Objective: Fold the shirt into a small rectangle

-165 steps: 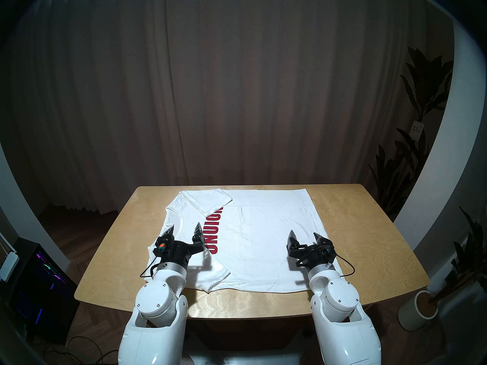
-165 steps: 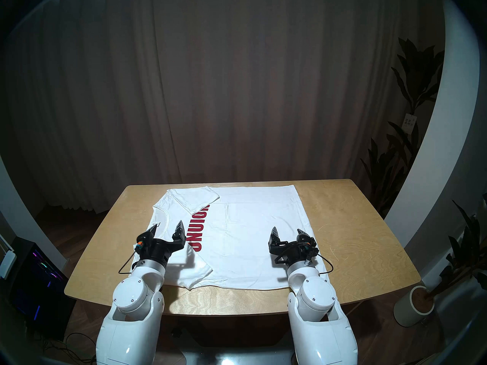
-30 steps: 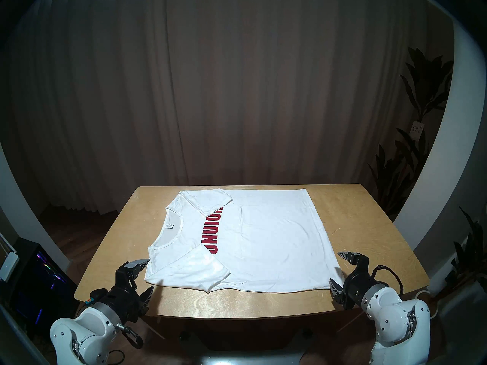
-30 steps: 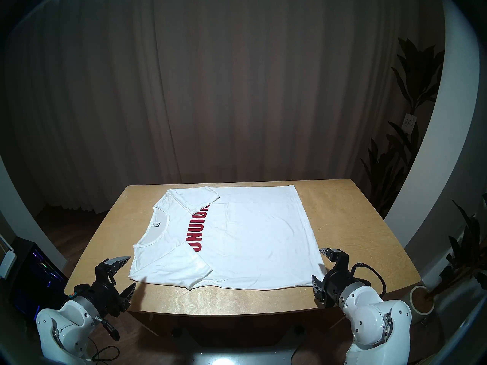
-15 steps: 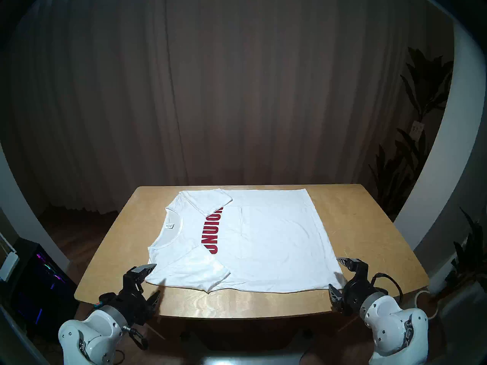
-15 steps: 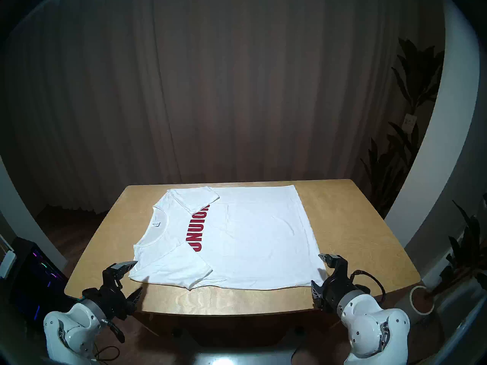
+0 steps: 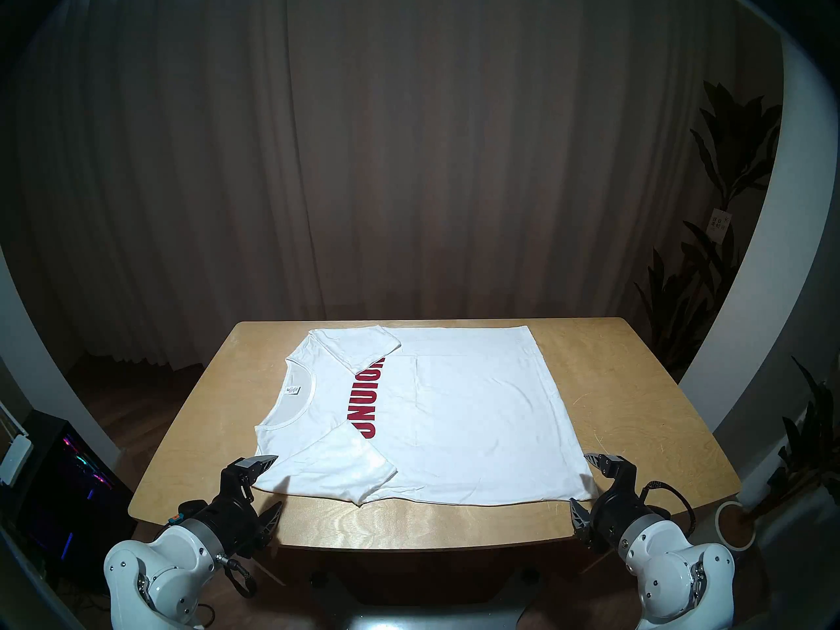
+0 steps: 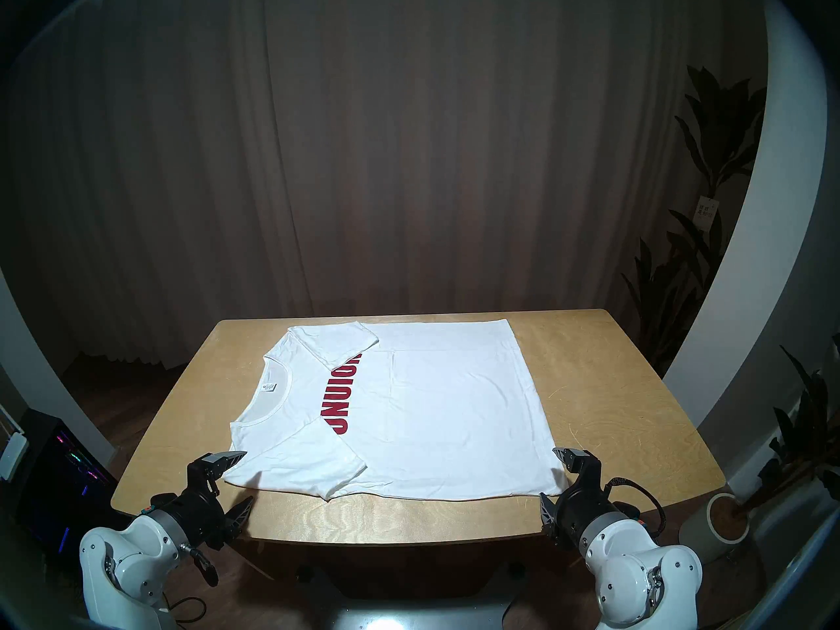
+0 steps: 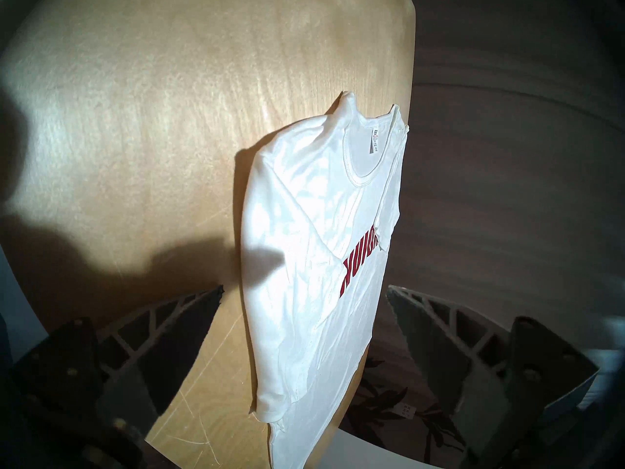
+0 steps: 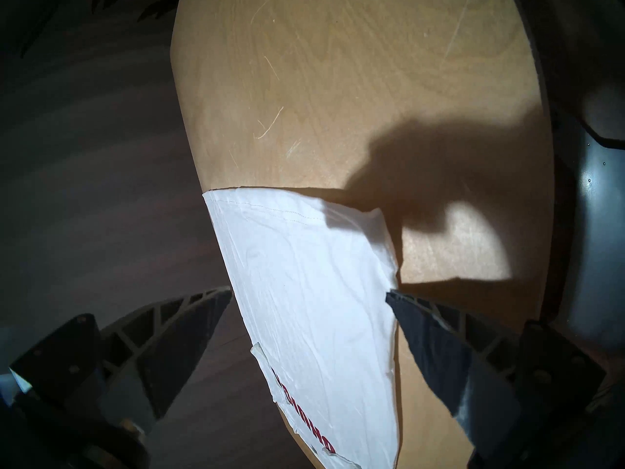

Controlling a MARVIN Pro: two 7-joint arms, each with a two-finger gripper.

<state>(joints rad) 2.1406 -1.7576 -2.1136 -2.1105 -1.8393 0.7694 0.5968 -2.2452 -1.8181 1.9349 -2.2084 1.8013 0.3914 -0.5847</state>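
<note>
Two grips short of a fold: from my remote seat I see the shirt [image 7: 436, 415] lying flat on the wooden table [image 7: 636, 388], collar toward nine o'clock, hem toward three, both sleeves already turned in over the chest.

The risk, as I judge it, sits at the near edge. The left gripper [image 7: 272, 482] at seven o'clock brackets the shoulder corner, where sleeve and body stack in several layers; close too shallow and I would lift only the top ply, and the sleeve would spill open. The right gripper [image 7: 582, 480] at five o'clock straddles the hem corner, and its lower finger [image 10: 429, 336] seems to be at the cloth's edge near the table lip; a push there could ruck the hem or shove it away instead of sliding beneath. Uneven lifts would skew the fold.

Both grippers stand spread wide and hold nothing. The left's upper finger [image 7: 254, 464] overhangs the fabric; whether it touches, I cannot tell.
</note>
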